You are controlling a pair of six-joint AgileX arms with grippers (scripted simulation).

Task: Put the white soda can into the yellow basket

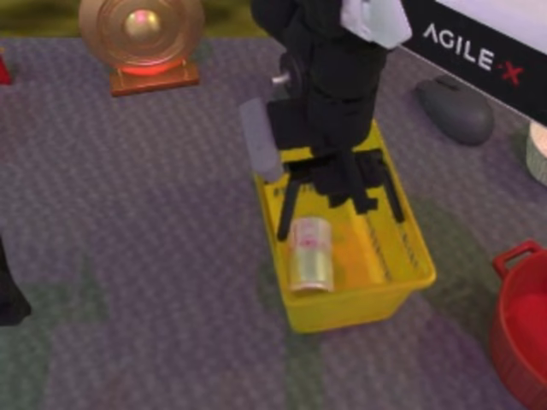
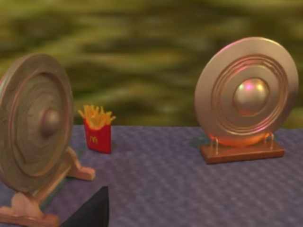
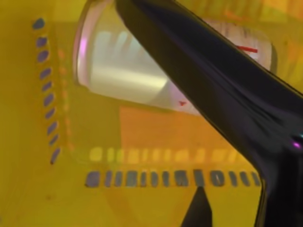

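Note:
The white soda can [image 1: 310,254] lies on its side on the floor of the yellow basket [image 1: 359,312], near the basket's left wall. It also shows in the right wrist view as the can [image 3: 128,71], resting on the yellow basket floor [image 3: 142,132], with a black gripper finger [image 3: 227,99] crossing in front of it. My right gripper [image 1: 346,198] hangs over the basket's far half, just behind the can, open and empty; both fingers show. My left arm [image 1: 8,295] is parked at the table's left edge, its fingertip [image 2: 94,210] over bare cloth.
A gold gong on a wooden stand [image 1: 141,34] stands at the back left. The grey piece by the basket's far left corner is part of my right gripper. A dark mouse [image 1: 455,108] sits at the back right, a red pot [image 1: 526,325] at the front right. A fries box [image 2: 98,130] stands near the left wrist.

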